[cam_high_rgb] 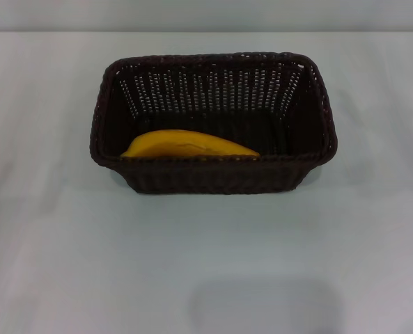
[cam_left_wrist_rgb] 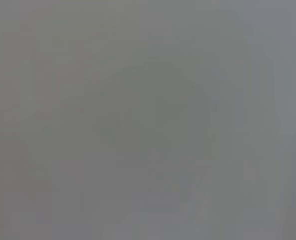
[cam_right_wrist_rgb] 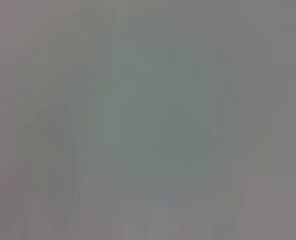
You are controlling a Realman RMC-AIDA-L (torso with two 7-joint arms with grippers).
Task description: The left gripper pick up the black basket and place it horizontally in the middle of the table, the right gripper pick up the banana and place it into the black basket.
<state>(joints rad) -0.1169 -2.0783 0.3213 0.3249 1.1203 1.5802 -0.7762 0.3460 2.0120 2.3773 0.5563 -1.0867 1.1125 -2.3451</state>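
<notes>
Basket [cam_high_rgb: 213,90]: set lengthwise across the middle of the counter [cam_high_rgb: 60,250], upright.
Banana [cam_high_rgb: 189,145]: lying inside the basket, against the near wall.
Left end effector: not seen in any view; finger state cannot be told.
Right end effector: not seen in any view; finger state cannot be told.
Task status: judged complete.
Risk: the basket could be shifted by a returning arm; wrist views show nothing usable.

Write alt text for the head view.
A curved yellow banana lies inside a rectangular dark woven wicker basket, against its near wall. The basket sits lengthwise across the middle of a plain white table. No gripper is in view.
</notes>
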